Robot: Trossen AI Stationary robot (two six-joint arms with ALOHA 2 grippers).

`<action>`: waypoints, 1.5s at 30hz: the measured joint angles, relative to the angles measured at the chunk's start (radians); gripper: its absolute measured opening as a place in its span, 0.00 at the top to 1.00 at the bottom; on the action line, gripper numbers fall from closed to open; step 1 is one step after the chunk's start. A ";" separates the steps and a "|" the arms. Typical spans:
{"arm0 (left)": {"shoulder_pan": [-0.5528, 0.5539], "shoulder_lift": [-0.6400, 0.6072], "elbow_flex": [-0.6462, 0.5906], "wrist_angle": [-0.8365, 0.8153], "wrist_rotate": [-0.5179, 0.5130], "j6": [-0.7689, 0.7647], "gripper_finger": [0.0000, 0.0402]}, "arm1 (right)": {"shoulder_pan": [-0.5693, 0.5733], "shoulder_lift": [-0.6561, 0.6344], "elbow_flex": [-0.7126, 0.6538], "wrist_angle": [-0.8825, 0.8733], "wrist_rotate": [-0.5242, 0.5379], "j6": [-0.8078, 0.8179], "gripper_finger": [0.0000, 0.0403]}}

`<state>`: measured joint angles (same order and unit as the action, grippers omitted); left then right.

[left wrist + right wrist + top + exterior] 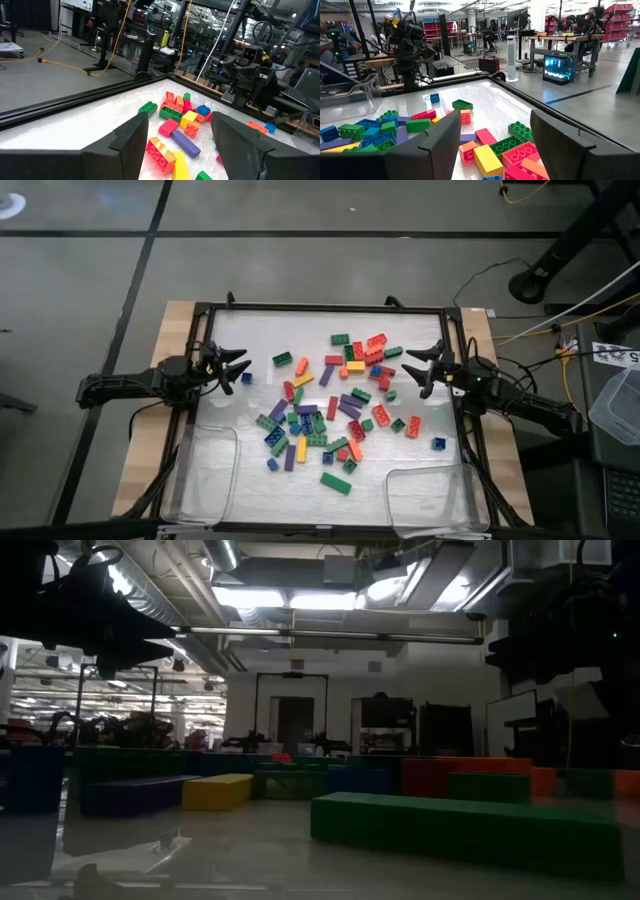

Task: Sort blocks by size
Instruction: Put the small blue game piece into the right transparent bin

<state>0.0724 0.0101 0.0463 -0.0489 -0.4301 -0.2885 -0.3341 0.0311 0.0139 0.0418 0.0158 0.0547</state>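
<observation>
Many small studded blocks point(330, 415), red, orange, yellow, green, blue and purple, some long and some square, lie scattered flat over the middle of the white table top point(250, 330). My left gripper point(240, 366) hangs open and level at the table's left edge, pointing toward the pile, with a single blue block point(246, 378) lying just beside it. In the left wrist view the blocks point(175, 106) lie beyond my left gripper point(180, 120). My right gripper point(412, 366) hangs open and level at the right edge, facing the blocks point(487, 150). Nothing is between either gripper's fingers.
Two clear plastic trays stand at the table's near edge, one at the left point(205, 470) and one at the right point(435, 498). A black frame point(330, 307) runs round the table. Stray blocks lie near the right tray: a blue block point(438, 443) and a long green block point(336, 483).
</observation>
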 joint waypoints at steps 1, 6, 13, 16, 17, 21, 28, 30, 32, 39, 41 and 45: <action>0.000 0.000 0.000 0.000 0.000 0.000 0.49 | 0.000 0.000 0.000 -0.004 0.000 0.000 0.41; 0.000 0.000 0.000 0.000 0.000 0.000 0.49 | 0.000 0.000 0.000 0.016 0.000 0.035 0.41; 0.000 0.000 0.000 0.000 0.000 0.000 0.49 | 0.000 0.034 0.022 0.088 0.001 0.076 0.41; 0.000 0.000 0.000 0.000 0.000 0.008 0.49 | 0.000 0.099 0.079 0.094 0.001 0.076 0.41; 0.000 0.000 0.000 0.000 0.000 0.012 0.49 | 0.000 0.130 0.096 0.091 0.002 0.076 0.41; 0.000 0.000 0.000 0.000 -0.002 0.040 0.49 | 0.000 0.306 0.186 0.045 0.001 0.075 0.41; 0.000 0.000 0.000 0.000 -0.002 0.031 0.49 | 0.000 0.660 0.355 -0.126 -0.059 0.069 0.41; 0.000 0.000 0.000 0.000 -0.001 0.045 0.49 | 0.000 0.754 0.398 -0.156 -0.076 0.066 0.41; 0.000 0.000 0.000 0.000 -0.001 0.055 0.49 | 0.000 0.834 0.431 -0.176 -0.079 0.042 0.41; 0.000 0.000 0.000 0.000 -0.002 0.054 0.49 | 0.000 1.052 0.513 -0.173 -0.080 -0.022 0.41; 0.000 0.000 0.000 0.000 -0.002 0.054 0.49 | 0.000 1.096 0.524 -0.171 -0.080 -0.035 0.41; 0.000 0.000 0.000 0.000 -0.002 0.053 0.49 | 0.000 1.161 0.533 -0.172 -0.080 -0.037 0.41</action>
<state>0.0724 0.0097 0.0460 -0.0486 -0.4316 -0.2352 -0.3342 1.1925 0.5465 -0.1304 -0.0639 0.0177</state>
